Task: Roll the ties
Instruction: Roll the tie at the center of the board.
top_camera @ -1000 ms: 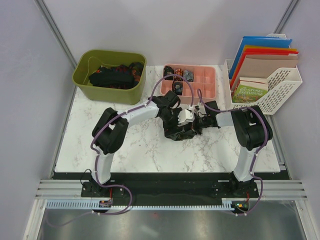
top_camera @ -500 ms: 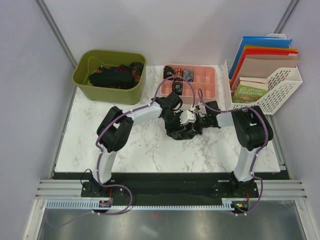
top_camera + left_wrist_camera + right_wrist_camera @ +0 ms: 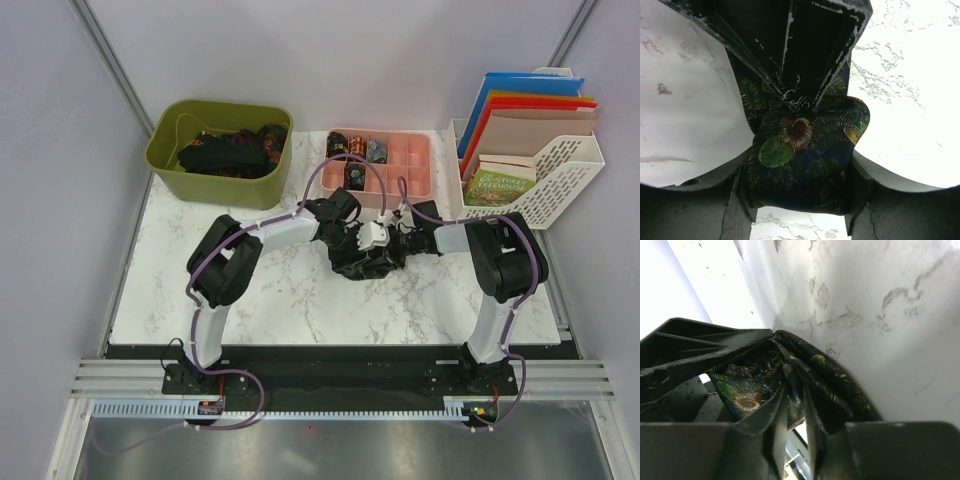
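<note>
From above, we see the two arms meeting over the middle of the marble table [image 3: 250,290], where the tie [image 3: 362,264] lies as a dark bundle between the left gripper [image 3: 348,240] and the right gripper [image 3: 385,250]. Both reach into this bundle, but their jaws are too small here to judge. At the back left stands a green bin [image 3: 170,165] with more dark ties [image 3: 225,150] in it. Beside it is a pink tray [image 3: 418,165] whose left compartments hold small rolls [image 3: 355,150], and at the right a white file rack [image 3: 570,190] with folders. In the left wrist view, the tie is a short thick roll with a leaf and flower pattern, just above the marble. It sits between the left gripper's two fingers [image 3: 735,200], which touch it on both sides, so the jaws are about half closed and hold it. From the top of this view, the right gripper's fingers [image 3: 805,60] come down and meet the fabric at their tips. In the right wrist view, the right gripper's jaws stand only a little apart, with a fold of the tie passing between them. We cannot tell whether they press this fold or only lie along it. At the left, one dark finger [image 3: 700,347] of the left gripper touches the same bundle, and the marble fills the upper right.
</note>
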Robot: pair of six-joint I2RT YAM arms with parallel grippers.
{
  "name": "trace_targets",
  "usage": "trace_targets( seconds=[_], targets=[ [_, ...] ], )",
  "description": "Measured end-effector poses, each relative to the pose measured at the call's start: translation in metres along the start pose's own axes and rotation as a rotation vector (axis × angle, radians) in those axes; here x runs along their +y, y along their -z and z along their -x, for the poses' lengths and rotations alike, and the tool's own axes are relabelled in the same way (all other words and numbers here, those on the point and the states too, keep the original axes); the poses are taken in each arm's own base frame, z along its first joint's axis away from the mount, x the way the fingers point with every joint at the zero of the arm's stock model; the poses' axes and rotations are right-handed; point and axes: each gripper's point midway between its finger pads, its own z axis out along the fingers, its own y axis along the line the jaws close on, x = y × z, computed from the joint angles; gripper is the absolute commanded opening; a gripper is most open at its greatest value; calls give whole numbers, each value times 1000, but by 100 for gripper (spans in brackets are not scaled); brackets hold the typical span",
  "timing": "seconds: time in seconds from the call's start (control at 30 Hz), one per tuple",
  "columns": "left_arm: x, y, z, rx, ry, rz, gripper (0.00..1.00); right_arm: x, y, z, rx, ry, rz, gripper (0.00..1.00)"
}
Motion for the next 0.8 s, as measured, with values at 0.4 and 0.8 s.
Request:
trace_targets(
  seconds=[0.4, 0.8],
  targets=[
    [2, 1, -3, -43, 4, 49, 17, 3, 3, 2, 17, -27, -1, 41],
    [5, 1, -5, -16, 5, 61, 11, 8, 8, 3, -37, -2, 32, 48]
  ],
)
